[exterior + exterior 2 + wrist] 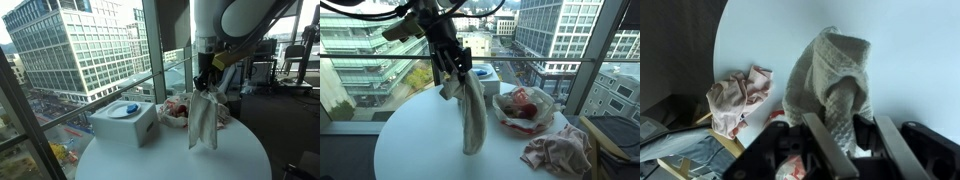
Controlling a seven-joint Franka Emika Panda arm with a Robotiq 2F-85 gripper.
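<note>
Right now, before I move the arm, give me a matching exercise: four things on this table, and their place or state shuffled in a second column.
Things:
1. grey towel
2. pink cloth
3. white box
4. clear container

Place or state:
a. lies crumpled near the edge of the table
b. hangs from the gripper
c. bears a blue thing on top
d. holds red contents

Pairs: 1-b, 2-a, 3-c, 4-d.

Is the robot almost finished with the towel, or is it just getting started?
Done: the grey towel is picked up above the table. In hand: the gripper is shut on its top end, and the towel hangs straight down with its lower end close to the tabletop. Left: it is not set down anywhere yet, and the pink cloth lies crumpled and untouched. So it is probably partway through.
</note>
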